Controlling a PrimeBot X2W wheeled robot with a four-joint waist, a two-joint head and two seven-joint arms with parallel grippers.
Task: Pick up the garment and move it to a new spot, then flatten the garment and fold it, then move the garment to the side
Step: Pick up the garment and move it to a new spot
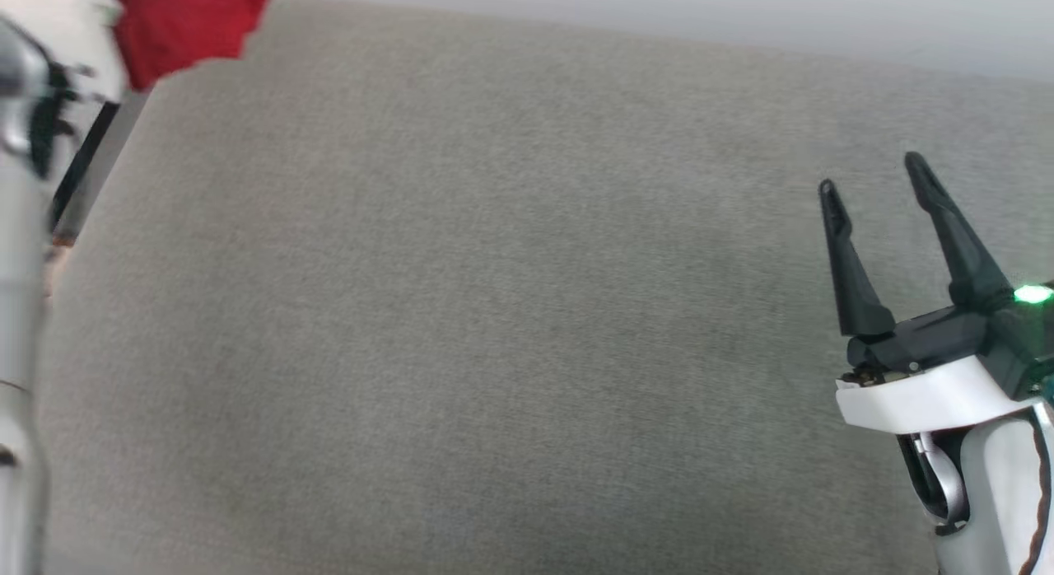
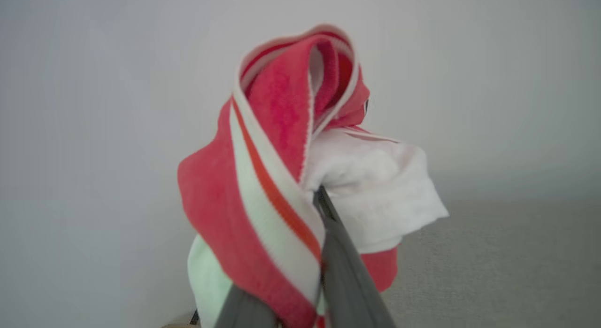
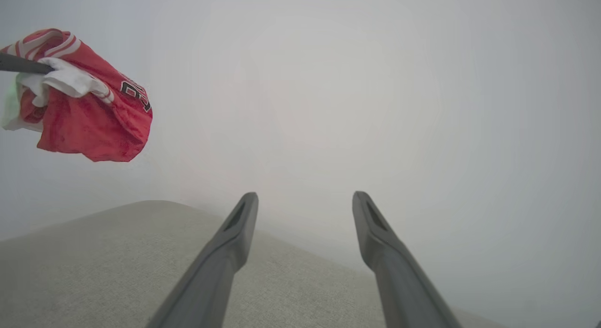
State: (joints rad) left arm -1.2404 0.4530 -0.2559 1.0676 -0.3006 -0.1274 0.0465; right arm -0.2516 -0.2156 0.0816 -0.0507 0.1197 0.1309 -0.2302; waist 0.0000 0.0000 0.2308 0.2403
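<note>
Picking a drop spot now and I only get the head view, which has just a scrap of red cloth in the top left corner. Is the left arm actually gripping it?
Observer: Yes. The left wrist view has the left jaws shut on a bunched jersey, gripped where its striped trim meets white cloth.
Operator: Is it touching down anywhere?
Observer: No. In the right wrist view it hangs in the air, apart from the grey fabric surface below.
Operator: Any print showing?
Observer: Black white-outlined lettering on the bundle's side, only partly readable.
</note>
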